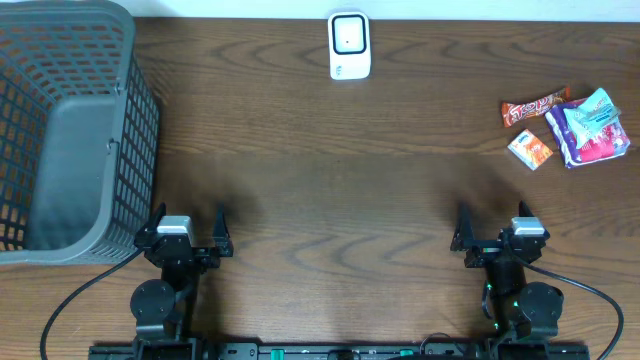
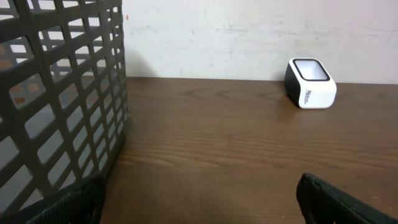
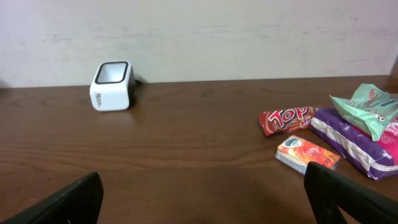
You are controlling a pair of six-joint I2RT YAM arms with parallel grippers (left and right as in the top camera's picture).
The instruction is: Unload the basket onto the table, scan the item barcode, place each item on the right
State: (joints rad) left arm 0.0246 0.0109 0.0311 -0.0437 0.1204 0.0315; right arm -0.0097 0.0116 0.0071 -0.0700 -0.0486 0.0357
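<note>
**Items right of scanner; right tool nearer**

Overhead: Noted scanner (image 1: pixel 349 45) at far edge of worktop (image 1: pixel 330 180). Found candy bar (image 1: pixel 534 107), orange box (image 1: pixel 530 150) and purple pack (image 1: pixel 590 130) grouped well right of scanner, with bar laid lengthwise roughly toward it. Recorded left tool (image 1: pixel 190 222) and right tool (image 1: pixel 492 225) spread wide, gripping nothing.

Left wrist: Sighted basket (image 2: pixel 56 93) left of scanner; no items.

Right wrist: Sighted items right of scanner, directly ahead-right. Judged right tool clearly nearer.
</note>
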